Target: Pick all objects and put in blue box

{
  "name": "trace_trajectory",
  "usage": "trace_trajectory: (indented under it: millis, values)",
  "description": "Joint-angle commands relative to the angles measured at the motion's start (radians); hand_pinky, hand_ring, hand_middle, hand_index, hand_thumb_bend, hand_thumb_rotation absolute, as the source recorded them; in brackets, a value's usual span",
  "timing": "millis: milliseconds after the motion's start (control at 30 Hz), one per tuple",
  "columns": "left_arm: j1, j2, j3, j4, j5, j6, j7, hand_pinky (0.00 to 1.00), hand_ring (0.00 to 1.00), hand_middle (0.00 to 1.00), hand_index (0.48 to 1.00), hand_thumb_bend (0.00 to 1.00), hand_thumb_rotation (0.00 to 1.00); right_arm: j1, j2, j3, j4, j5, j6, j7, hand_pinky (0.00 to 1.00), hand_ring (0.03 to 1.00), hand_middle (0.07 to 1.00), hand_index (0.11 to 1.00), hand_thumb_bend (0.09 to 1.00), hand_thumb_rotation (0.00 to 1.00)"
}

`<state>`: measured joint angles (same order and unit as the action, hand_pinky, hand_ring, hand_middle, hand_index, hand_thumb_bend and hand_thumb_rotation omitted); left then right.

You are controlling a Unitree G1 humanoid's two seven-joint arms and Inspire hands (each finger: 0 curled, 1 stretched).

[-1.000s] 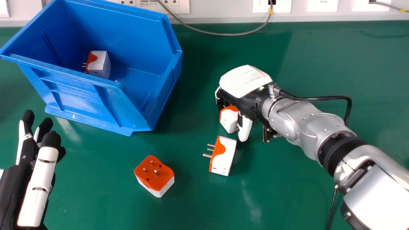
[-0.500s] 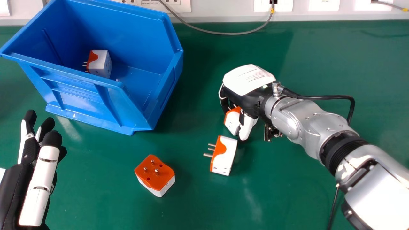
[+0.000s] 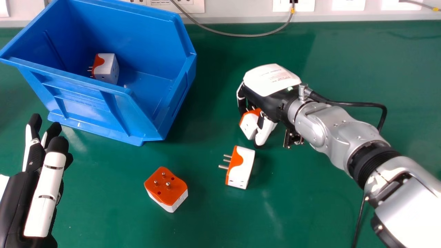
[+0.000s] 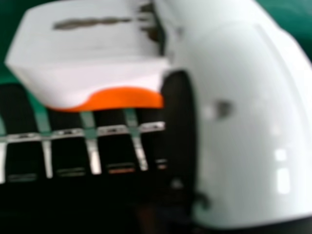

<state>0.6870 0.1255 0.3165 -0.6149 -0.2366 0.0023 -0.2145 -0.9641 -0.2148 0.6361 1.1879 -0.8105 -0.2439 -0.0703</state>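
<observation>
Right black-and-white hand, right of centre: pinching white-and-orange plastic plug adapter, fingers against thumb side. Left hand, lower left: fingers straight. Blue plastic box: upper left.

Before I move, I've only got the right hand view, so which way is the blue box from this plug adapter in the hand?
Observer: The blue box stands to the robot's left of the held adapter.
Operator: Is anything lying close to the right hand?
Observer: Yes, a loose adapter lies on the robot's side of the right hand, its pins pointing left.
Operator: And what's inside the box?
Observer: One white and orange adapter, its pins also pointing left.
</observation>
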Motion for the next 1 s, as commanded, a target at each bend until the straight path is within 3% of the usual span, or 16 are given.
trace_trajectory:
  millis: [0, 167, 367, 533, 700, 800, 967]
  values:
    - [-0.013, 0.004, -0.004, 0.002, 0.005, -0.008, 0.0, 0.98, 1.0, 1.0, 1.0, 0.48, 0.9, -0.007, -0.035, -0.04, -0.069, 0.041, -0.02, -0.009, 0.39, 0.451, 0.519, 0.461, 0.503, 0.0]
    - [-0.04, 0.009, -0.007, 0.03, 0.007, -0.011, -0.002, 0.98, 1.0, 1.0, 1.0, 0.48, 0.9, 0.038, -0.088, -0.076, -0.209, 0.065, -0.067, -0.008, 0.38, 0.45, 0.521, 0.458, 0.501, 0.0]
    - [-0.089, 0.021, -0.011, 0.06, 0.016, 0.002, 0.002, 0.98, 1.0, 1.0, 1.0, 0.48, 0.9, 0.066, -0.146, -0.096, -0.364, 0.069, -0.116, -0.002, 0.37, 0.446, 0.522, 0.457, 0.499, 0.0]
    - [-0.133, 0.028, -0.023, 0.078, 0.065, 0.025, 0.023, 0.98, 1.0, 1.0, 1.0, 0.49, 0.9, 0.087, -0.168, -0.122, -0.545, 0.072, -0.145, 0.012, 0.36, 0.443, 0.524, 0.465, 0.498, 0.0]
    - [-0.181, 0.033, -0.023, 0.137, 0.099, 0.019, 0.032, 0.99, 1.0, 1.0, 1.0, 0.5, 0.91, 0.056, -0.135, -0.132, -0.646, 0.073, -0.163, 0.022, 0.35, 0.443, 0.521, 0.472, 0.497, 0.0]
    - [-0.202, 0.031, -0.028, 0.161, 0.11, 0.01, 0.035, 0.99, 1.0, 1.0, 1.0, 0.51, 0.91, 0.023, -0.101, -0.134, -0.656, 0.07, -0.167, 0.026, 0.35, 0.443, 0.52, 0.473, 0.497, 0.0]
    - [-0.229, 0.027, -0.03, 0.188, 0.113, 0.007, 0.035, 0.99, 1.0, 1.0, 1.0, 0.51, 0.91, -0.056, -0.026, -0.128, -0.596, 0.071, -0.187, 0.015, 0.34, 0.441, 0.52, 0.474, 0.496, 0.0]
